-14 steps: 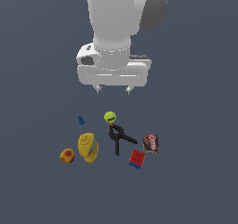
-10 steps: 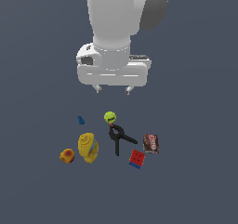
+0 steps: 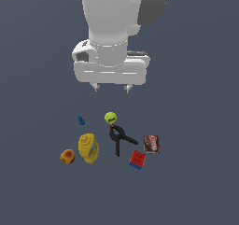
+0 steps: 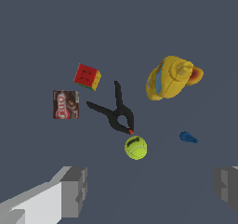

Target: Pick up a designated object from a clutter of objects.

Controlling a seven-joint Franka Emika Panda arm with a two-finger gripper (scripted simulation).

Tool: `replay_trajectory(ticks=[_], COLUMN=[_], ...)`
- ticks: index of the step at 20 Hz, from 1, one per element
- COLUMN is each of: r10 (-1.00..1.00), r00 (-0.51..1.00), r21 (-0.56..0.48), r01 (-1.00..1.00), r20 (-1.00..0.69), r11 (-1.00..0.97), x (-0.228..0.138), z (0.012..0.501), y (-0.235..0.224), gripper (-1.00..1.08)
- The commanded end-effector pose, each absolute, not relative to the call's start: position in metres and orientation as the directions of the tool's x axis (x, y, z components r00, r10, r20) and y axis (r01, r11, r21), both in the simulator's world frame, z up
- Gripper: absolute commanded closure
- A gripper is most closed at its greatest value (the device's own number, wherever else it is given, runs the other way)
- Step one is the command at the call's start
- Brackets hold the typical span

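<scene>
The designated object, a small cube point(image 3: 137, 159) with a red face and a blue side, lies at the near right of the clutter; it also shows in the wrist view point(image 4: 87, 76). Around it lie a black clamp point(image 3: 118, 138), a yellow-green ball point(image 3: 110, 117), a yellow bottle point(image 3: 87, 148), an orange-red fruit point(image 3: 67, 156), a tiny blue piece point(image 3: 81, 121) and a dark packet point(image 3: 151, 144). My gripper point(image 3: 111, 87) hangs open and empty well above the ball, apart from every item. Its fingers point(image 4: 74, 190) frame the wrist view.
The items rest on a plain dark grey floor point(image 3: 196, 182). In the wrist view the clamp point(image 4: 116, 111) lies between the cube and the bottle point(image 4: 168, 78), with the packet point(image 4: 65, 104) beside the cube.
</scene>
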State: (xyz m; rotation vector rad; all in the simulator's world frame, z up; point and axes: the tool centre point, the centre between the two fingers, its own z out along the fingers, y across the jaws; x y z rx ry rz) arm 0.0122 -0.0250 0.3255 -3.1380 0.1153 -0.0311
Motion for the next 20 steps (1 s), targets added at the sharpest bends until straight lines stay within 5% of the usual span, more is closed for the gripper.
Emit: replay_trajectory(ticks=[1, 20], r10=[-0.074, -0.211], r00=[0.997, 0.977], r21=[-0.002, 0.003], r01=[-0.074, -0.211], r20=[0.019, 0.013], r11=[-0.997, -0.977], x=[0.013, 0.087], z=[0.324, 0.247], y=[-0.024, 0.011], gripper=[-0.92, -0.92])
